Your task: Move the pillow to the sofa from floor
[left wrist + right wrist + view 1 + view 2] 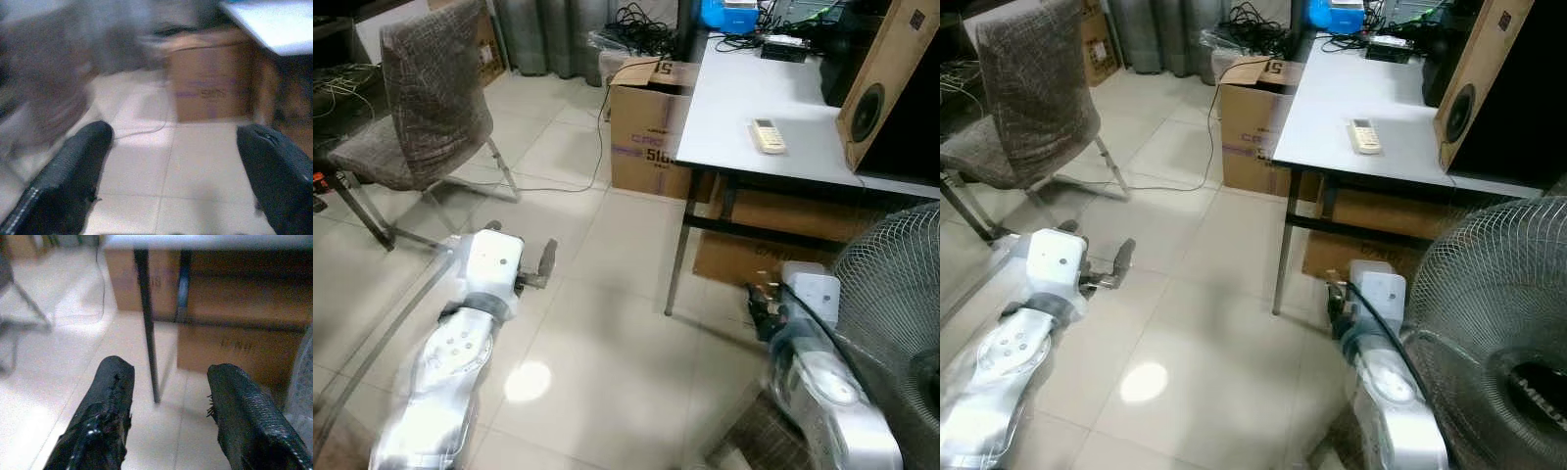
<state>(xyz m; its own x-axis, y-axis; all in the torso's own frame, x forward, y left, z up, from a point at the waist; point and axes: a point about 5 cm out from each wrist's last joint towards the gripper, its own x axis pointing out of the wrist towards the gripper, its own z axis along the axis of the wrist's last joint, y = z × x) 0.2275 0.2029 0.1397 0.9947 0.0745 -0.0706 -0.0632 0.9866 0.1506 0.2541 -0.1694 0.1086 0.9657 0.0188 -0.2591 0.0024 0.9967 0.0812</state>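
Two empty hands, left hand (546, 262) and right hand (168, 411), are held wide; collision risked with table leg (678, 250), fan (891, 294).

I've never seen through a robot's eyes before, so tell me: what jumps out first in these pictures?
Two silver arms reach over a pale tiled floor, the left gripper and the right gripper both open and holding nothing. A white table with a remote control stands ahead on the right, over cardboard boxes. A grey chair sits to the left and a wire-caged fan crowds the right edge.
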